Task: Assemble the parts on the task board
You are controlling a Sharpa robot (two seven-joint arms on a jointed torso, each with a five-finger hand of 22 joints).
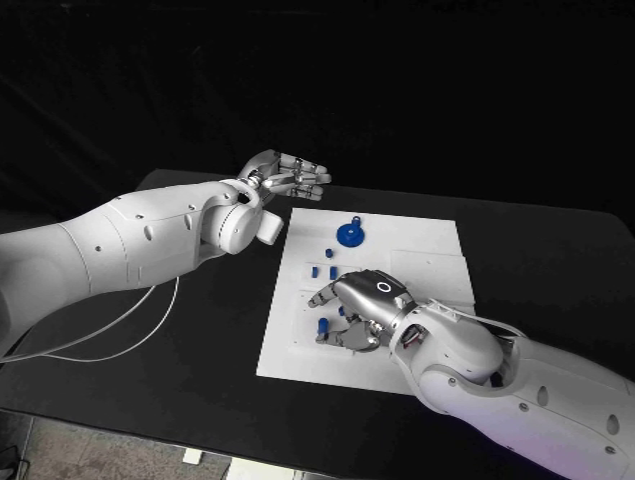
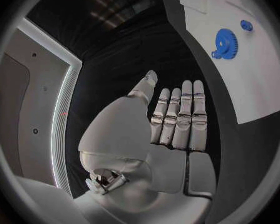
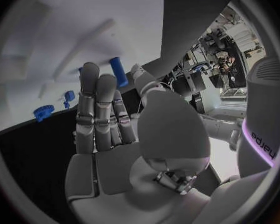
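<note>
The white task board (image 1: 404,240) lies in the middle of the black table. A blue gear (image 1: 349,236) stands near its far left side, with small blue parts (image 1: 322,270) just nearer to me. My right hand (image 1: 358,310) hovers low over the board's near left part, fingers partly curled and holding nothing. In the right wrist view a blue peg (image 3: 118,70) lies on the board just past the fingertips (image 3: 96,82), beside the thumb. My left hand (image 1: 286,177) is raised off the board's far left corner, fingers straight and together, empty. The left wrist view shows the gear (image 2: 226,43) beyond that hand (image 2: 177,119).
Two more small blue parts (image 1: 323,326) lie on the board beside my right hand. The board has raised white plates on it. Bare black table (image 1: 202,320) surrounds the board, and a white cable (image 1: 115,335) runs over its left side.
</note>
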